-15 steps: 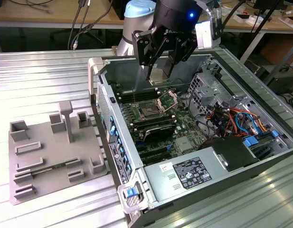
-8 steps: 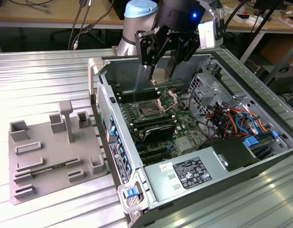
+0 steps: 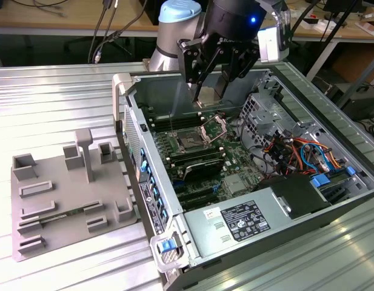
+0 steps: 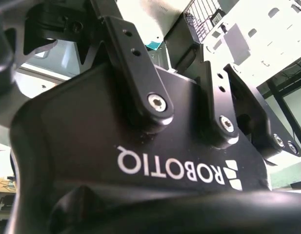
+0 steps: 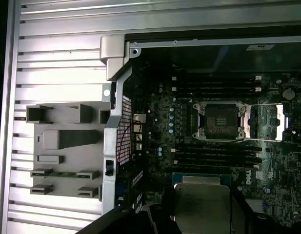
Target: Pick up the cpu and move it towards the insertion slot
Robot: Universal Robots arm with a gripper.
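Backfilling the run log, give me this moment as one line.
end effector: shut on cpu | cpu: held aloft, apart from insertion slot | insertion slot: empty, bracket open

Ribbed metal table (image 3: 53, 91), with a cable-draped wooden desk (image 3: 53, 15) behind.

My hand (image 4: 174, 92) sat close up, its black body broad and matte with white lettering across it. Two black links (image 4: 135, 63) reached out from it, each pinned by a bright screw (image 4: 156, 102). Between the links a small teal piece (image 4: 153, 45) peeked out. Behind them stood pale metal panels (image 4: 267, 29) with cut-outs, and a perforated grille (image 4: 204, 22) beside the panels.
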